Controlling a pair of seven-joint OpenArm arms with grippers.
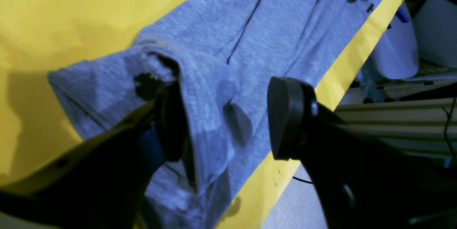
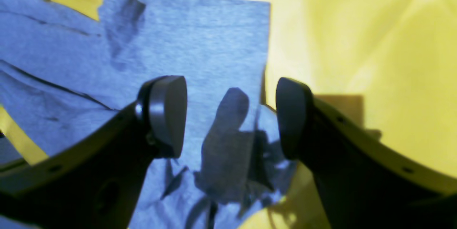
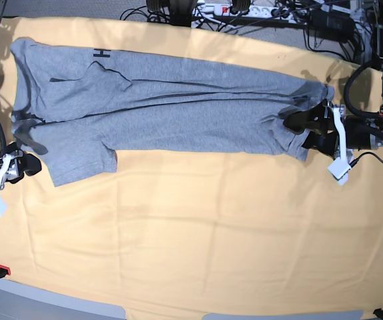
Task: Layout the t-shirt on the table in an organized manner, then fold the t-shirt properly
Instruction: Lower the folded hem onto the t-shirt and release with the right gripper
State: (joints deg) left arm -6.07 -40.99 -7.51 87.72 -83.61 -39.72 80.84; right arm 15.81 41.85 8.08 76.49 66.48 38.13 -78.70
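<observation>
The grey t-shirt (image 3: pixel 178 100) lies stretched in a long band across the far part of the table (image 3: pixel 211 233), with a bit of black lettering (image 3: pixel 100 53) showing near its left end. At the shirt's right end my left gripper (image 3: pixel 295 131) is open. In the left wrist view a raised fold of the t-shirt (image 1: pixel 200 89) leans against one finger of the left gripper (image 1: pixel 230 120). Beside the shirt's lower left corner, my right gripper (image 3: pixel 30 165) is also open. In the right wrist view the right gripper (image 2: pixel 230 114) hovers above the edge of the t-shirt (image 2: pixel 196 43) with nothing gripped.
Cables and a power strip (image 3: pixel 231 10) run along the table's far edge. The left wrist view shows the table's edge (image 1: pixel 353 54) close to the shirt, with white equipment (image 1: pixel 396 54) beyond it. The yellow cloth (image 2: pixel 375 43) shows faint creases.
</observation>
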